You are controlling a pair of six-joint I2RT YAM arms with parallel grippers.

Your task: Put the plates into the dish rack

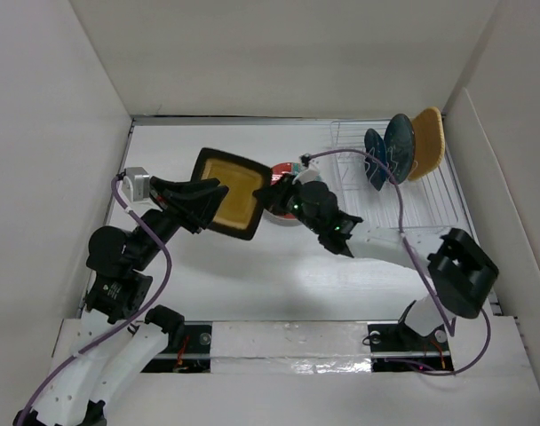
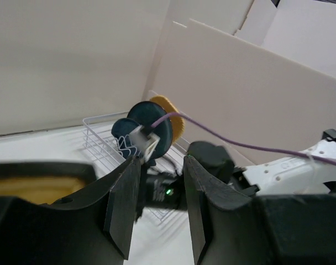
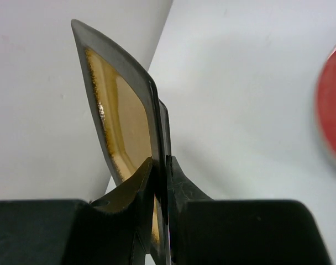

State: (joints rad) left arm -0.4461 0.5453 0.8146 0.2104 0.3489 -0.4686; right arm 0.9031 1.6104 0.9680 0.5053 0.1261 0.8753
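The square mustard-yellow plate with a black rim [image 1: 234,188] is held up off the table, tilted. My right gripper [image 1: 268,193] is shut on its right rim; in the right wrist view the fingers [image 3: 159,163] pinch the plate's edge [image 3: 121,110]. My left gripper [image 1: 212,197] sits at the plate's left edge, open, with nothing between its fingers [image 2: 161,165]; the plate [image 2: 35,187] lies beside its left finger. The red patterned plate [image 1: 286,167] lies flat, partly hidden under the right gripper. The dish rack [image 1: 421,200] at the back right holds upright the dark blue leaf plate [image 1: 374,158], the teal plate [image 1: 400,146] and the orange plate [image 1: 427,142].
White walls close in the table on the left, back and right. The right arm's purple cable [image 1: 377,164] arcs across the rack's left end. The rack's near rows of prongs [image 1: 430,213] hold nothing.
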